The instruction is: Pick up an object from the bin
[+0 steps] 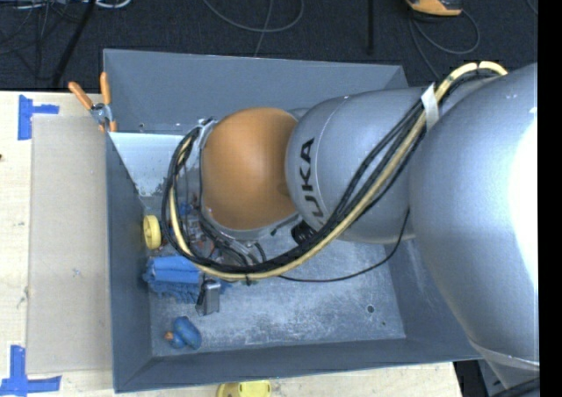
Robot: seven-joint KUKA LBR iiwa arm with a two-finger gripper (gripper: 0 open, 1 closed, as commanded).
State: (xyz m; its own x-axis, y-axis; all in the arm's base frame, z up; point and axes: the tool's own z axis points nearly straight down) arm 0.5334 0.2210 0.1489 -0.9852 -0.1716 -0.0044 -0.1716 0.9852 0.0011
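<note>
claw (207, 292): low at the bin's (263, 334) left side, i judge because the things lie there; open or closed, i cannot tell.
blue block (174, 276): just beside claw.
yellow disc (152, 230): near, apart.

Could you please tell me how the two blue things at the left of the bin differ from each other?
The larger blue block is clearly bigger than the small blue lump. The block looks angular and boxy; the lump is rounded. The block lies close beside the gripper, while the lump lies apart, nearer the lower wall of the bin. Both are blue and rest on the left side of the floor.
</note>
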